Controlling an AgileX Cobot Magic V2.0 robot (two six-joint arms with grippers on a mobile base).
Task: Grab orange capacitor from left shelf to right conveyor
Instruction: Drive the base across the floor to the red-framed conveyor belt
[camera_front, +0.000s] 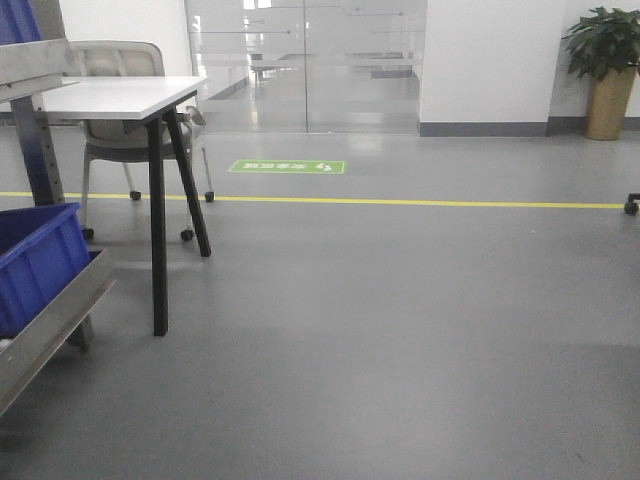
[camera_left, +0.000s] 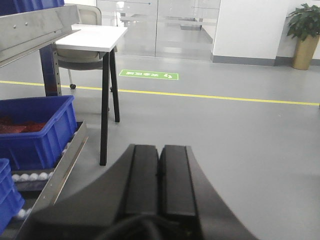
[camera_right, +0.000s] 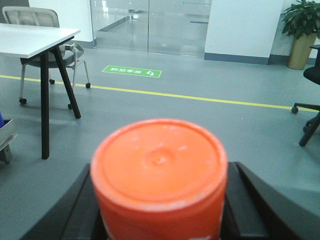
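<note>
- One orange capacitor (camera_right: 159, 185) sits in the right gripper (camera_right: 159, 210); dark fingers (camera_right: 245, 200) press both flanks, jaws spread to its width.
- Its long axis runs along the fingers, end cap toward the wrist camera.
- The left gripper (camera_left: 160, 175) is empty, pads pressed together.
- The left shelf (camera_left: 30, 30) stands to the left, beside the left arm.
- The right conveyor appears in no view; judgement: the carry goes rightward, away from the shelf.

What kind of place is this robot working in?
Probably a light-industrial workshop or test lab inside an office-type building: a steel shelf holding blue bins, a yellow line across the grey floor, and glass doors behind.
</note>
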